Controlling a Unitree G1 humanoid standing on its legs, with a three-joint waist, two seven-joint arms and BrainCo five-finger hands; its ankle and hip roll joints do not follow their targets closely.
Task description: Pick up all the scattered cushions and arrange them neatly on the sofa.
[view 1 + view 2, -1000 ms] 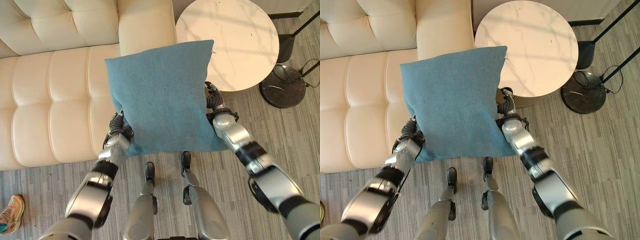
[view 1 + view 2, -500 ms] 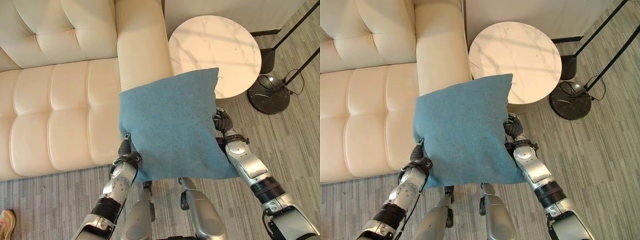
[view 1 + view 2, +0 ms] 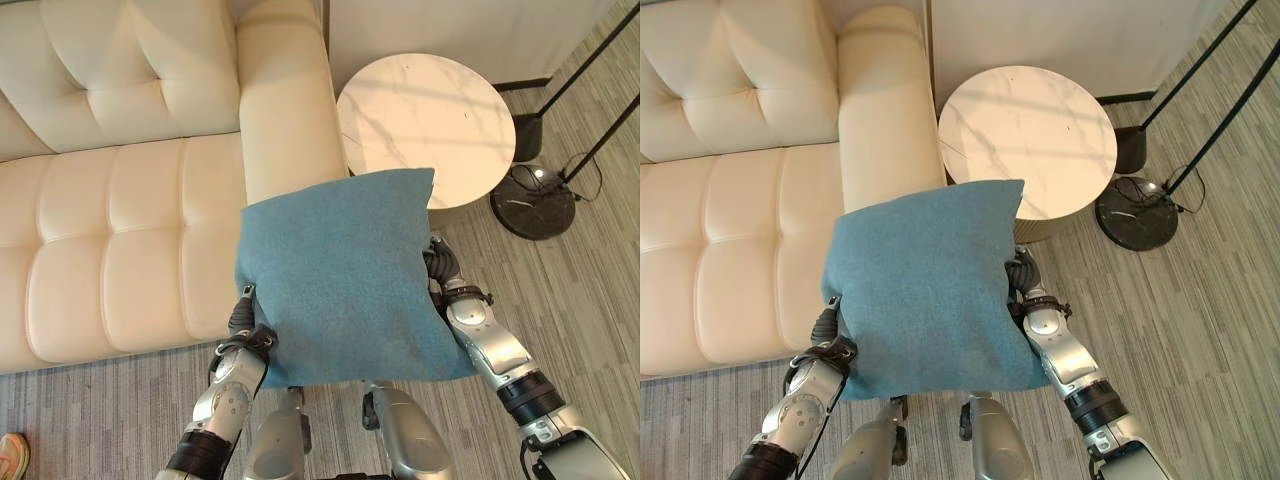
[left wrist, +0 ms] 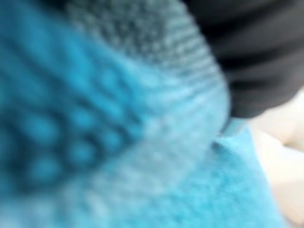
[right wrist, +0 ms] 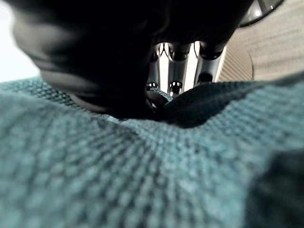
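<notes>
Hands hold the blue cushion (image 3: 340, 275) up in the air, the left hand (image 3: 243, 316) at one side and the right hand (image 3: 441, 268) at the other, with the fingers pinching its side edges. The cushion hangs over the floor, just in front of the cream sofa (image 3: 120, 230) and near the round side table (image 3: 430, 115). This looks like the carrying step, and next it needs a lift forward onto the sofa seat.

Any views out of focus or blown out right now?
Left wrist view: badly out of focus, the blue cushion pressed close to the lens, weave smeared. Right wrist view: the right hand is dark against bright backlight; nearby cushion weave soft. Both eye views: sharp; sunlight streaks and glare on the round marble table; cream sofa evenly lit.
</notes>
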